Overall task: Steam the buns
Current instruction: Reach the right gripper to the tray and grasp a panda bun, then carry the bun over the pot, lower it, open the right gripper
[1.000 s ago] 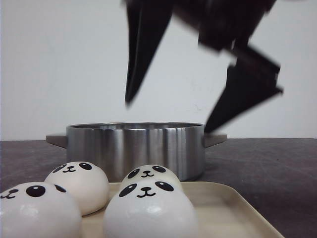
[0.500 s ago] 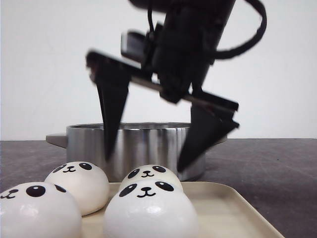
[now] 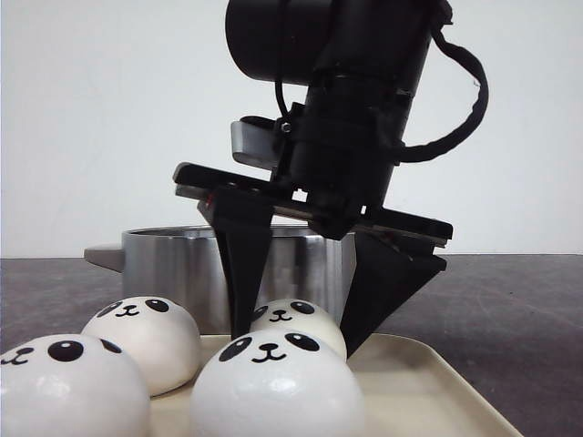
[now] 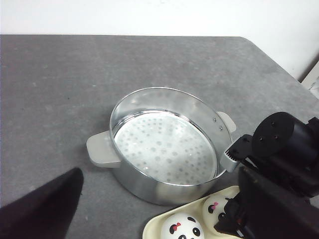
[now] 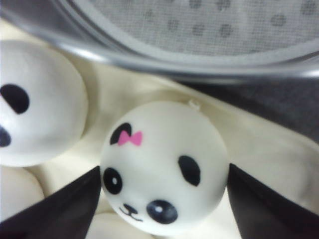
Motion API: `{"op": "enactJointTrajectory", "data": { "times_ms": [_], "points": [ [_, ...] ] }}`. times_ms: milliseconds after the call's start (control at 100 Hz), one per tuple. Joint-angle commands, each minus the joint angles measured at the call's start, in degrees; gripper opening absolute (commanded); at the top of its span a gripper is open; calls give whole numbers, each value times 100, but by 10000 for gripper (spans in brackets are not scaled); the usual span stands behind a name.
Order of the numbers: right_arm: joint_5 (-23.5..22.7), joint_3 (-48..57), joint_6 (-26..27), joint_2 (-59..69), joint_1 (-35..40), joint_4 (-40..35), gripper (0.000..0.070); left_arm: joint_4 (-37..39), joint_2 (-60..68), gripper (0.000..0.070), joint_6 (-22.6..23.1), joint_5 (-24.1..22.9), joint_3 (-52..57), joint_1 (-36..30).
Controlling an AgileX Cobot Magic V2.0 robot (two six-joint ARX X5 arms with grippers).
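Four white panda-face buns sit on a cream tray [image 3: 428,391]: one at the front left [image 3: 55,387], one behind it [image 3: 146,339], one at the front middle [image 3: 278,387] and one at the back [image 3: 293,317]. My right gripper [image 3: 296,341] is open, its black fingers down on either side of the back bun [image 5: 164,167], close to its sides. That bun has a pink bow. My left gripper [image 4: 159,219] is open and empty, high above the table near the steel steamer pot [image 4: 149,94].
The steel pot [image 3: 182,264] with grey side handles stands just behind the tray, a perforated plate inside it. The tray's corner [image 4: 154,230] almost touches the pot wall. The right arm [image 4: 284,149] hangs over the tray. The grey table ends at the far right.
My right gripper has come down from above the pot to the tray, and its open fingers now straddle the back bun. That bun has shifted slightly to the right; the other buns and the pot have not moved.
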Motion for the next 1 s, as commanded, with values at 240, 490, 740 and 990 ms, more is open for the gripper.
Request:
{"op": "enactJointTrajectory", "data": {
  "times_ms": [240, 490, 740, 990],
  "points": [
    [-9, 94, -85, 203, -11, -92, 0, 76, 26, 608, 57, -26, 72, -26],
    [-289, 420, -190, -671, 313, -221, 0, 79, 26, 608, 55, -28, 72, -26],
    [-540, 1834, -494, -1469, 481, -695, 0, 129, 26, 608, 50, -28, 72, -26],
    [22, 3167, -1097, -988, -168, -807, 0, 144, 28, 608, 50, -52, 72, -144]
  ]
}}
